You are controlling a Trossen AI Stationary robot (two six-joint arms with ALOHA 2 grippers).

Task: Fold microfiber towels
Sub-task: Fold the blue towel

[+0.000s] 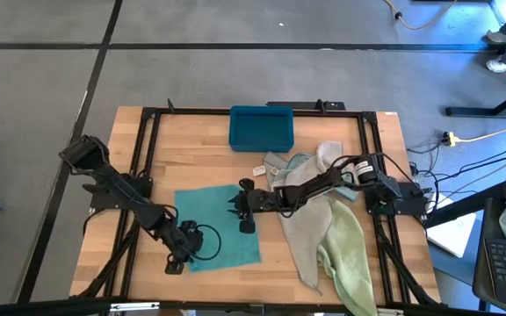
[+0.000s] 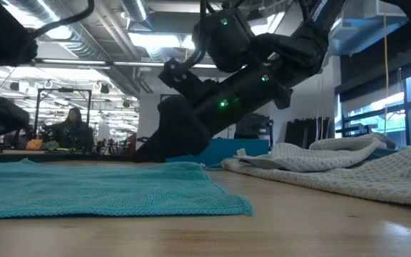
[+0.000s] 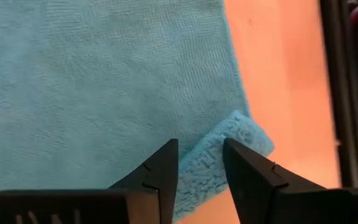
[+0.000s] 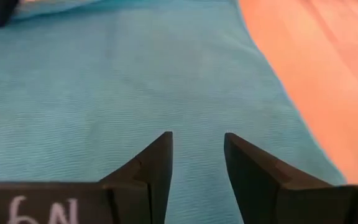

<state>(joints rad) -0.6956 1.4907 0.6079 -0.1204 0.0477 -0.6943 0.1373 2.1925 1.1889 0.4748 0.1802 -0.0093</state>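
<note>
A teal microfiber towel point(image 1: 213, 221) lies spread flat on the wooden worktop point(image 1: 235, 167), toward its front edge and left of the middle. The left gripper point(image 3: 201, 168) is down at the towel's front left corner, its two fingers parted with a small turned-up fold of that corner between them; whether they actually pinch the cloth cannot be told. The right gripper point(image 4: 197, 163) reaches in from the right side and hovers over the towel near its right edge, fingers parted with nothing between them.

The other towels sit in a loose heap on the right half of the worktop: a pale grey-beige towel point(image 1: 306, 233) spreads toward the front, a pale green towel point(image 1: 350, 259) trails over the front right edge, and a pale blue towel point(image 1: 292, 167) shows just behind them. A teal-blue plastic bin point(image 1: 261, 128) stands at the middle of the back edge.
</note>
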